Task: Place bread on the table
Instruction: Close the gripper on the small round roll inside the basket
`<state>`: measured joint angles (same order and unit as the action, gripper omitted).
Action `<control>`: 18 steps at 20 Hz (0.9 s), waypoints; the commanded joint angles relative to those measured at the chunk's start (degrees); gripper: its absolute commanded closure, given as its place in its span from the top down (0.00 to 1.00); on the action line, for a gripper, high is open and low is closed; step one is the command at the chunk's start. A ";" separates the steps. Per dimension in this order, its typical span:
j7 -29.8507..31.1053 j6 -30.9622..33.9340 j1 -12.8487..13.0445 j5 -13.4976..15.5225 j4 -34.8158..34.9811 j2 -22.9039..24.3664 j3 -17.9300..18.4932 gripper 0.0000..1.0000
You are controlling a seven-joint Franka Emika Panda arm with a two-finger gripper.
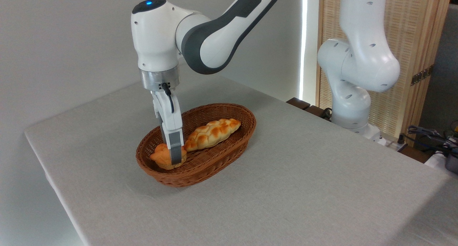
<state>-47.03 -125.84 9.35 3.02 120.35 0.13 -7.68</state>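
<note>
Left of centre, the round bun [162, 158] in the wicker basket [229, 146] is straddled by the gripper [174, 159]; whether it is clenched cannot be told.

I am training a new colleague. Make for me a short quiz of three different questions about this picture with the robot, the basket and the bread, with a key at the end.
1. True or false: the small round bun already lies on the grey table.
2. How many pieces of bread are inside the wicker basket?
3. Where is the gripper? A) high above the basket; B) down at the small round bun, one finger in front of it; C) on the braided loaf.

Key
1. False: it sits in the basket, at its left end.
2. Two: the bun and the braided loaf.
3. B. Whether the fingers have closed on the bun cannot be told from this view.
</note>
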 commanded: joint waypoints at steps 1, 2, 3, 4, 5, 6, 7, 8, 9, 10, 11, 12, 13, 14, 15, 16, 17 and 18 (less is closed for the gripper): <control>-0.70 -0.89 0.23 -0.64 0.76 0.13 0.47 0.38; -0.70 -0.81 0.23 -0.56 0.76 0.13 0.47 0.38; -0.61 -0.81 0.23 -0.56 0.76 0.13 0.47 0.38; -0.52 -0.81 0.23 -0.56 0.76 0.22 0.47 0.38; -0.43 -0.72 0.23 -0.56 0.76 0.22 0.47 0.38; -0.52 -0.63 0.23 -0.56 0.68 0.22 0.47 0.38; 0.00 0.41 0.23 -0.56 0.50 0.31 0.47 0.38; 0.53 3.38 0.23 -0.38 0.15 0.48 0.47 0.38; 0.62 6.11 0.23 -0.29 -0.46 0.66 0.47 0.38; 0.71 7.88 0.23 -0.12 -1.34 0.75 0.47 0.38; 0.54 8.42 0.23 0.14 -2.30 0.75 0.56 0.38; 0.62 8.60 0.23 0.23 -2.83 0.75 0.73 0.38; 0.62 8.60 0.23 0.23 -3.01 0.83 0.91 0.38; 0.97 8.69 0.23 0.58 -3.71 0.83 1.00 0.38; 1.93 9.21 0.23 1.63 -4.68 0.83 1.00 0.38; 2.20 10.52 0.23 2.51 -5.90 0.83 1.17 0.38; 1.94 11.66 0.23 2.87 -7.05 0.83 1.52 0.38; 1.94 12.89 0.23 2.87 -7.93 0.92 2.05 0.38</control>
<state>-45.81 -117.21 9.30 4.47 115.94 0.73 -7.07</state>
